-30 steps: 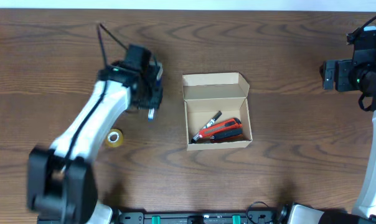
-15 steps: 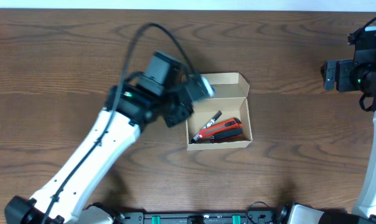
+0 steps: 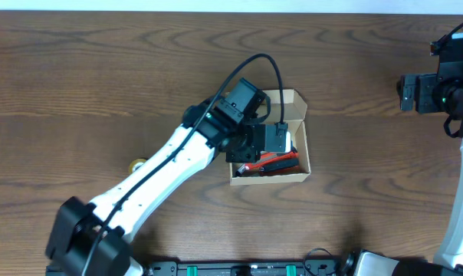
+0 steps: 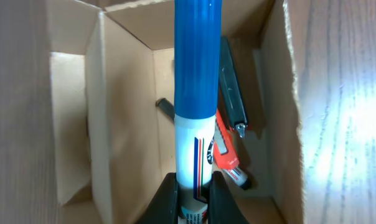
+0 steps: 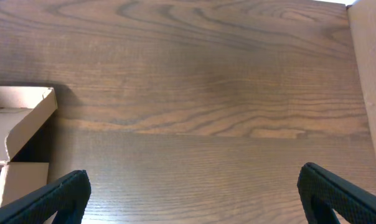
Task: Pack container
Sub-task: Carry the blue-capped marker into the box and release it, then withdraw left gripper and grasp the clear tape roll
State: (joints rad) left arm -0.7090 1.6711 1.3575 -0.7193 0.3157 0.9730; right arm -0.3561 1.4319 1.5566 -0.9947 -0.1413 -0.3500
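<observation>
In the last second the left end effector (image 4: 191, 190), clamped on a blue marker (image 4: 197, 93), has swung from the left of the worktop (image 3: 369, 92) to hang over the open box (image 3: 303, 157) at mid-worktop, where a red cutter (image 4: 224, 149) already lies. Release looks next. The right end effector (image 5: 191, 186) idles far right, fingers apart.
</observation>
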